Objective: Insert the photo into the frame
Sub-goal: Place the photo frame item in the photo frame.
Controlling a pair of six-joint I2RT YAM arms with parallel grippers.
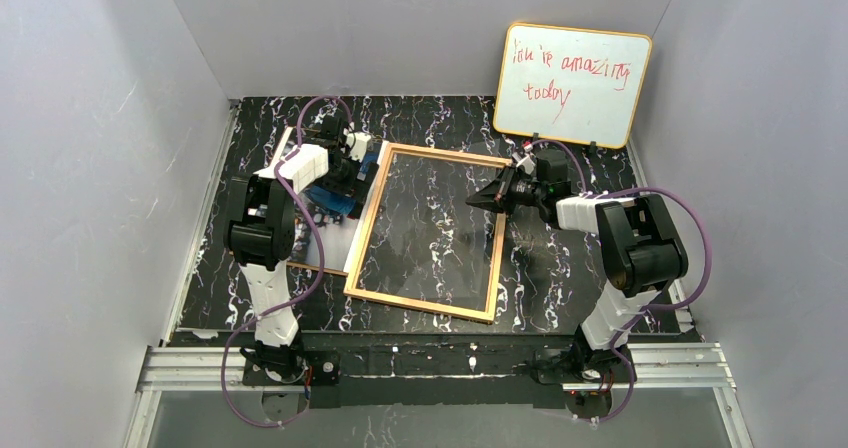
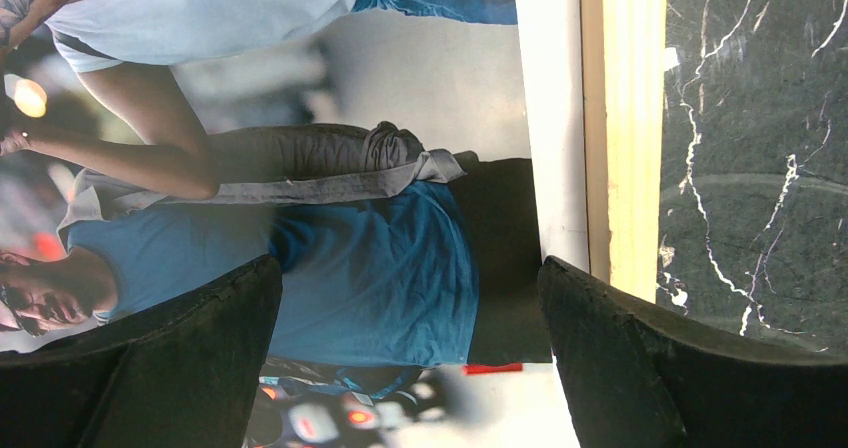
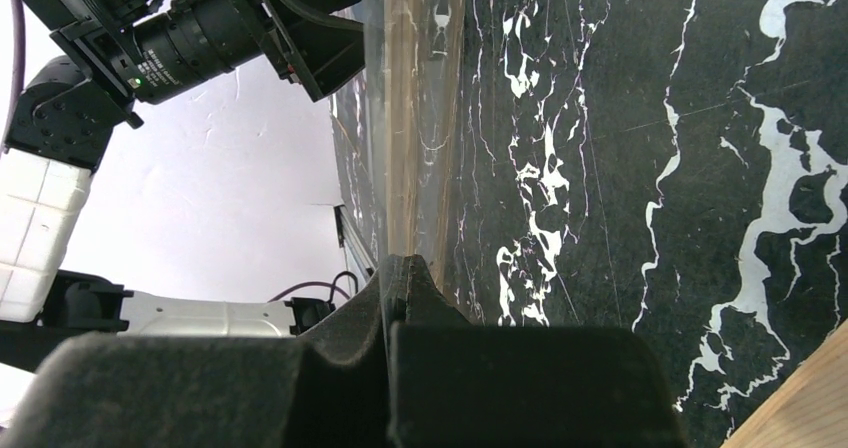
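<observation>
The frame (image 1: 420, 304), thin light-orange wood round a clear pane, lies in the middle of the black marble table. My right gripper (image 1: 472, 198) is shut on its right side. In the right wrist view the pane's edge (image 3: 383, 118) runs up from between the closed fingertips (image 3: 405, 263), with the wooden rail (image 3: 425, 118) beside it. The photo (image 1: 340, 200), people in blue and white, lies left of the frame, mostly under my left arm. My left gripper (image 2: 408, 268) hovers open over the photo (image 2: 380, 228). The frame's rail (image 2: 632, 118) is just to the photo's right.
A whiteboard (image 1: 570, 83) with red handwriting leans on the back wall at the right. A thin brown board edge (image 1: 315, 267) shows under the left arm. Grey walls close in three sides. A metal rail (image 1: 440, 363) runs along the near edge.
</observation>
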